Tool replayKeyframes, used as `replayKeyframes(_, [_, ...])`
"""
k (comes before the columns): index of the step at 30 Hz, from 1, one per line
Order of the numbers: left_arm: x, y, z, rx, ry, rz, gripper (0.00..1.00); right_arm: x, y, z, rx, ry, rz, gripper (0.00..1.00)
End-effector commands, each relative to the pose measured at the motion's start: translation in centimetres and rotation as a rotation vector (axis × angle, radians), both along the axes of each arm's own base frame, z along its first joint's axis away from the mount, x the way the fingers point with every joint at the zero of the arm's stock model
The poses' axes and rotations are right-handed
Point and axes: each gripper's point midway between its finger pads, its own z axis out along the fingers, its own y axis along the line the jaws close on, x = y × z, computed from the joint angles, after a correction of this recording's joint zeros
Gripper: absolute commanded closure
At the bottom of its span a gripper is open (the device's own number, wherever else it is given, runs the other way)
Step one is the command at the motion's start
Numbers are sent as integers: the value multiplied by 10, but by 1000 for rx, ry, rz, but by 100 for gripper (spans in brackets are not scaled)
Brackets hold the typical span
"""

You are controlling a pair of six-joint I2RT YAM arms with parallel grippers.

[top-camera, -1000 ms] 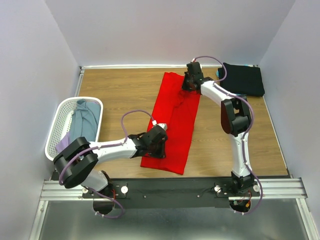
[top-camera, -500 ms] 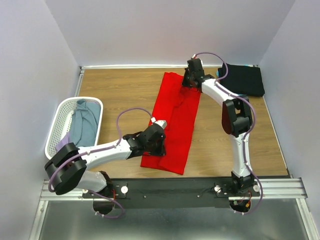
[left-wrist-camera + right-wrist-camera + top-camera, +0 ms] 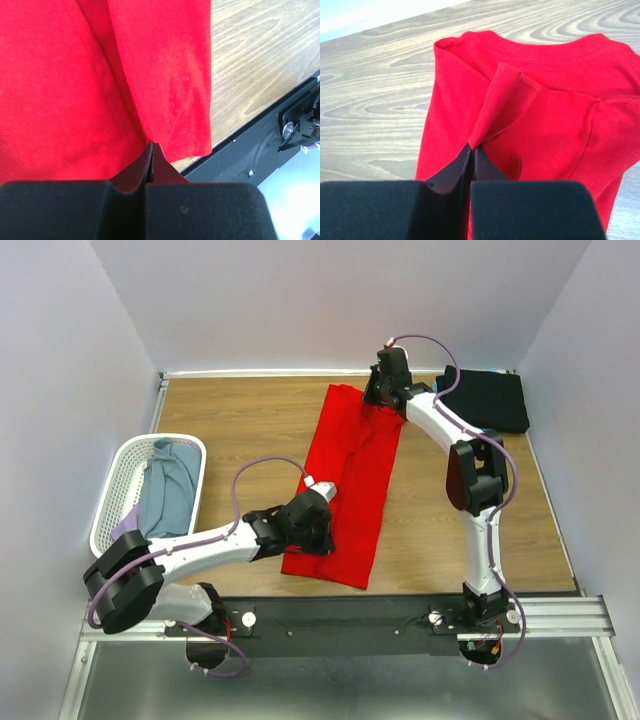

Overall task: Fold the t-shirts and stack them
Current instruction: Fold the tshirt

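T-shirt (image 3: 350,480), red, long axis near-to-far, hem nearest; left gripper (image 3: 152,145) pinching near edge, right gripper (image 3: 471,145) pinching far fold.

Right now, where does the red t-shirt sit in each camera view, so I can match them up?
Top external: red t-shirt, a long strip mid-table, far centre to near edge.
Left wrist: the shirt fills the upper left, hem corner by the table edge.
Right wrist: the shirt fills centre and right, a fold pinched in the right gripper.
Shared landmark: the wooden table.
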Motion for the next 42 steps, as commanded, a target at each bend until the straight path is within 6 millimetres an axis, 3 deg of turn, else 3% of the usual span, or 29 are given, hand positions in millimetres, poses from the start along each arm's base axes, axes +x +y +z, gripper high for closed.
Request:
replayKeyframes(1, [-12, 2, 2, -9, 19, -28, 100, 0, 13, 55, 50, -89, 37, 91])
replayKeyframes(5, [-14, 3, 4, -14, 18, -31, 100, -1, 25, 60, 55, -103, 62, 90])
replayKeyframes(13, [-18, 6, 4, -17, 22, -27, 100, -5, 48, 47, 48, -89, 96, 90])
replayKeyframes(25, [-19, 8, -1, -7, 23, -29, 100, -4, 60, -2, 27, -16, 116, 86])
replayKeyframes(26, [-20, 8, -2, -7, 26, -29, 100, -4, 61, -6, 27, -11, 119, 84])
replayKeyframes(28, [-19, 8, -2, -8, 25, -29, 99, -4, 62, -12, 25, 0, 128, 62])
replayKeyframes(29, [-19, 8, -1, -6, 22, -28, 89, -4, 62, -11, 24, -4, 130, 56])
replayKeyframes(30, [-17, 8, 1, -7, 15, -21, 83, -4, 63, -10, 24, -6, 132, 42])
replayKeyframes(33, [-4, 11, 9, 5, -27, 17, 66, -5, 61, 5, 27, -28, 134, 28])
replayKeyframes(34, [-2, 12, 10, 9, -33, 22, 65, -6, 61, 10, 27, -36, 136, 22])
replayKeyframes(38, [24, 24, 17, 16, -73, 78, 64, -11, 45, 30, 8, -56, 77, 20])
replayKeyframes(42, [72, 49, 31, 6, -133, 183, 65, -27, 27, 13, -8, -2, 35, 22])
